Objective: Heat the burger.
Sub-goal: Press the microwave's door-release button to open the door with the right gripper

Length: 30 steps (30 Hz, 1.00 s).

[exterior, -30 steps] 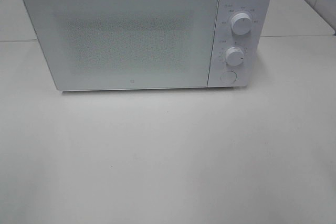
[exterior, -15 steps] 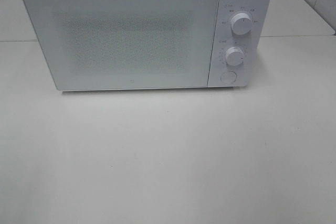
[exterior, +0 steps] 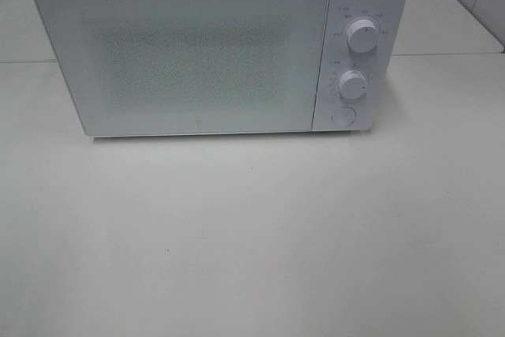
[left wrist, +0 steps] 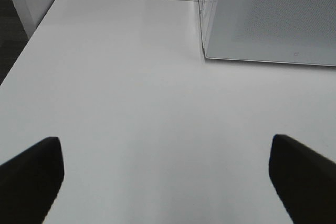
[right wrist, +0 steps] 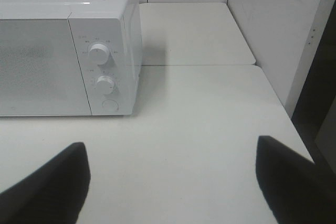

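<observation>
The burger is out of view in every frame. A white microwave [exterior: 213, 45] stands at the back of the white table [exterior: 252, 234] with its door [exterior: 185, 57] shut; nothing shows through the speckled window. Its two knobs [exterior: 363, 35] and round button [exterior: 342, 115] are on the right panel. It also shows in the left wrist view [left wrist: 273, 19] and the right wrist view [right wrist: 68, 45]. My left gripper [left wrist: 168, 182] is open and empty above bare table left of the microwave. My right gripper [right wrist: 170, 182] is open and empty, in front of and to the right of the microwave. Neither gripper shows in the exterior view.
A seam [exterior: 450, 54] between two table tops runs behind the microwave's front line. A white partition wall [right wrist: 278, 35] bounds the table on the right. The table's left edge [left wrist: 21, 51] drops to a dark floor.
</observation>
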Each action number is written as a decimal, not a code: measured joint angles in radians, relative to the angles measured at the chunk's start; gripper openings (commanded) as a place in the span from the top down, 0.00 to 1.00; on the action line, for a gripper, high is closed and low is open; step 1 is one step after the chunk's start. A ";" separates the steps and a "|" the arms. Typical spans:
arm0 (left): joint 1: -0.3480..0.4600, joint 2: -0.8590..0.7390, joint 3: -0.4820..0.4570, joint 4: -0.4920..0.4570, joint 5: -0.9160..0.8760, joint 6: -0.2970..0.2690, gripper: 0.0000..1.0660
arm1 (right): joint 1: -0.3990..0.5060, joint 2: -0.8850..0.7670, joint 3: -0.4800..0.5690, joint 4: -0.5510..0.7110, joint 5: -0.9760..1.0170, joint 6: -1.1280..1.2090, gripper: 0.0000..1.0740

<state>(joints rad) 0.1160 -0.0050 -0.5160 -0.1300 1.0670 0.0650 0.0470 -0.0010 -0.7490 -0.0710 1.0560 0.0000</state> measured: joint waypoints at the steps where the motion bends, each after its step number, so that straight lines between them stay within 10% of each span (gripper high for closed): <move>1: 0.000 0.000 0.000 0.000 0.000 0.000 0.08 | -0.021 -0.004 0.027 0.021 0.000 0.000 0.32; 30: 0.000 0.000 0.000 0.000 0.000 0.000 0.08 | -0.044 -0.004 0.257 0.071 -0.081 0.000 0.32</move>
<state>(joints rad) 0.1160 -0.0050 -0.5160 -0.1300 1.0670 0.0650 0.0030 -0.0050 -0.4920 0.0000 0.9750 0.0000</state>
